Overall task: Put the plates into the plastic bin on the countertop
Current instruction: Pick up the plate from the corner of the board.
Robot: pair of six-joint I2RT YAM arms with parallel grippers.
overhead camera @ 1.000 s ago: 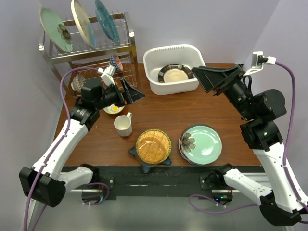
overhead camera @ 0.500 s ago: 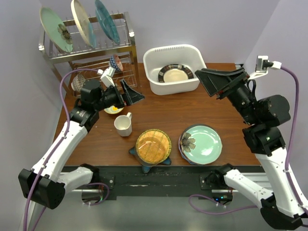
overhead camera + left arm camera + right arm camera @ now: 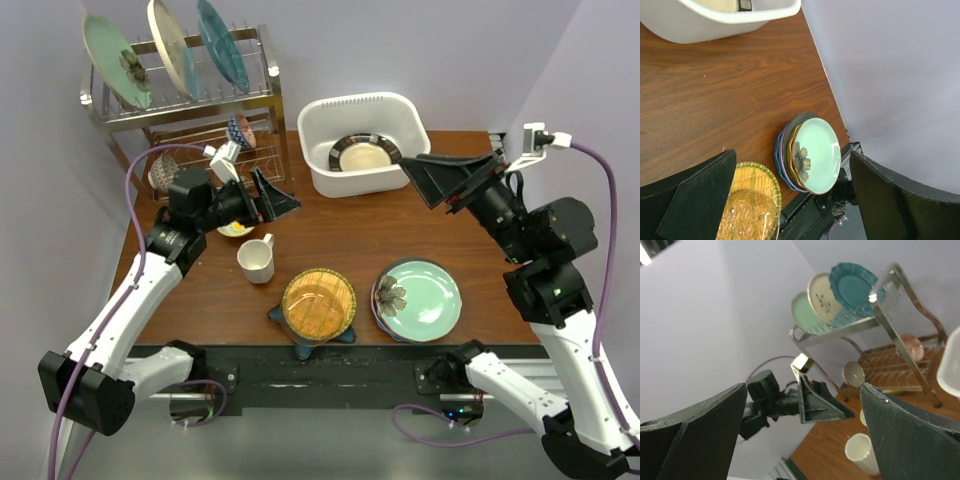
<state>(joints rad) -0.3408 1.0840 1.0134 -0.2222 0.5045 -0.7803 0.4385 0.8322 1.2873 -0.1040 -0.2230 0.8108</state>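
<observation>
A black-striped plate with a gold centre (image 3: 364,154) lies inside the white plastic bin (image 3: 312,140) at the back of the countertop (image 3: 350,225). My right gripper (image 3: 425,178) hovers open and empty beside the bin's right front corner. A stack of plates topped by a mint flower plate (image 3: 420,298) sits front right, also in the left wrist view (image 3: 815,152). An amber plate (image 3: 318,303) rests on a teal star-shaped one front centre. My left gripper (image 3: 272,195) is open and empty, raised over the table's left side.
A steel wire rack (image 3: 255,95) at the back left holds three upright plates (image 3: 170,45) and small bowls (image 3: 240,130). A white mug (image 3: 257,260) stands left of the amber plate. Purple walls close in on both sides.
My right arm has dipped a little and its gripper has tilted lower beside the bin, jaws spreading slightly. The left arm and all plates are unmoved.
</observation>
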